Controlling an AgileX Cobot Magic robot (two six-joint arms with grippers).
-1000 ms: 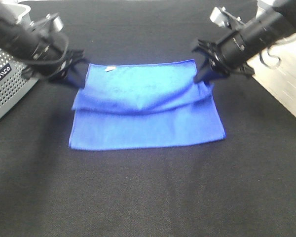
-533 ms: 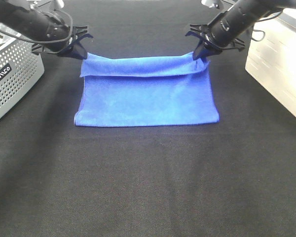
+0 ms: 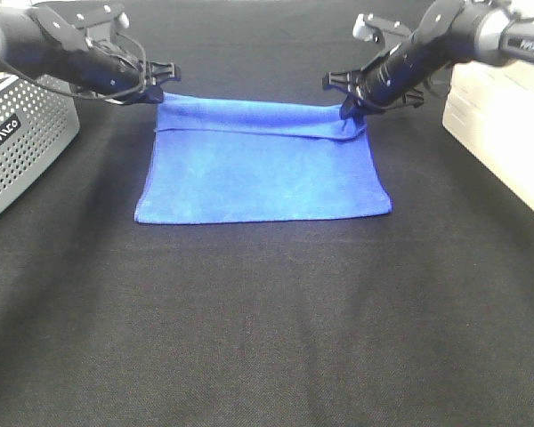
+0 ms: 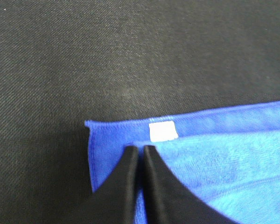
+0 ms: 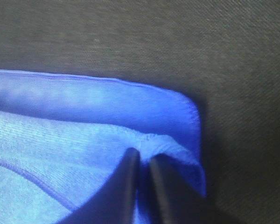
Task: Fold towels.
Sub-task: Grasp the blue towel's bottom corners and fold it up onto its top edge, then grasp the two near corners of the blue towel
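The royal-blue towel (image 3: 262, 169) lies folded in half on the black table. Its folded-over edge sits near the far edge. My left gripper (image 3: 157, 94) is shut on the towel's far left corner. In the left wrist view the fingertips (image 4: 130, 156) pinch the top layer (image 4: 210, 154) just short of the white tag (image 4: 162, 131). My right gripper (image 3: 349, 107) is shut on the far right corner. The right wrist view shows its fingertips (image 5: 130, 161) pinching the top layer (image 5: 60, 140), with the lower layer's rounded corner (image 5: 177, 109) beyond.
A perforated grey basket (image 3: 18, 142) stands at the left edge. A white block (image 3: 507, 133) lies along the right edge. Black cloth (image 3: 267, 338) covers the table in front of the towel.
Both grippers carried the towel's top layer toward the far edge and lowered it. The fold has flattened, and the top edge now lies almost level with the far edge beneath.
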